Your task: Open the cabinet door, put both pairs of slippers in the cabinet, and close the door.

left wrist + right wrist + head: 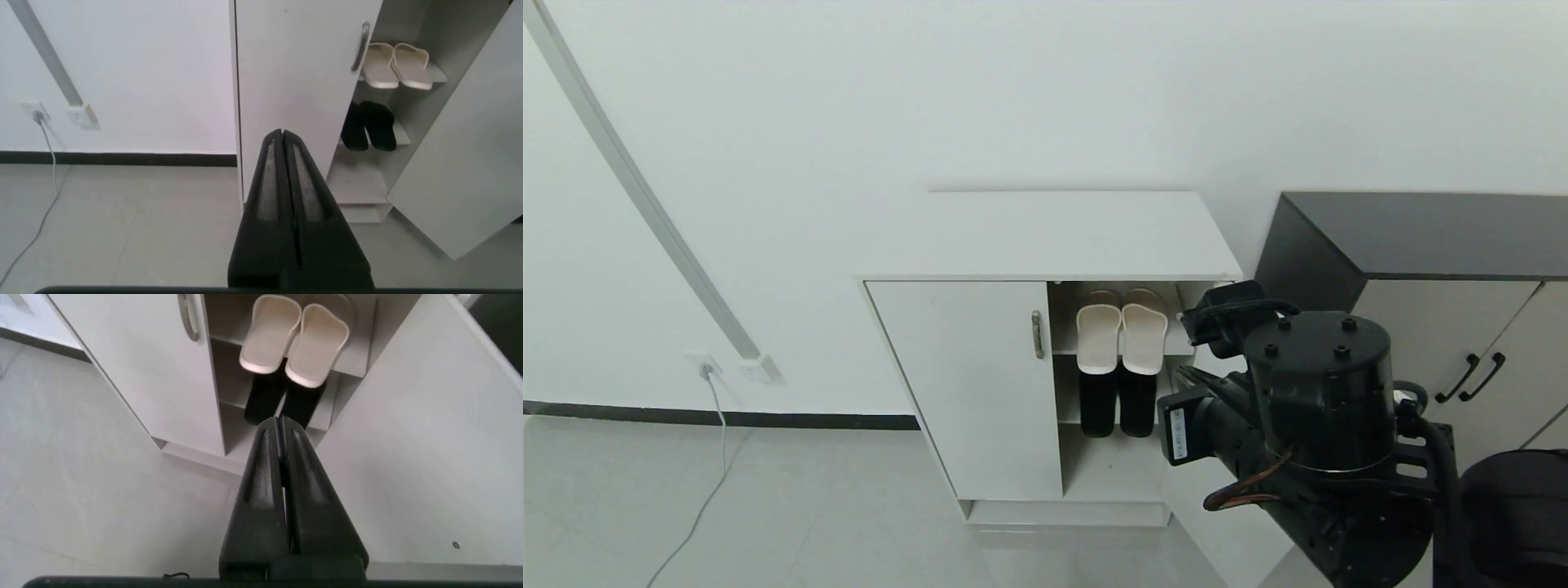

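**Both pairs shelved, right door open, both grippers clenched on nothing**

Head view. Shows a white cabinet against the wall, its left door shut, with a metal handle at the inner edge. Shows the right door swung wide toward the camera. Finds the cream slippers side by side on the upper shelf, soles tipped outward, toes hanging over the shelf edge. Finds the black slippers directly beneath on the middle shelf, set the same way. Catches a small white label on the right arm in front of the opening, print too small to read. Takes in a dark cabinet just beside on the right, and a wall socket well apart on the left with a cable trailing to the floor.

Left wrist view. Has the left gripper pressed shut, fingers flat together, nothing between them, off the floor in front of the left door. Shows the cream slippers above the black slippers inside the cabinet, past the handle, and the right door standing open.

Right wrist view. Has the right gripper clenched too, fingers meeting, grasping nothing, aimed at the open compartment. Shows the cream slippers on their shelf, the black slippers partly hidden below them, and the right door just beside the gripper.
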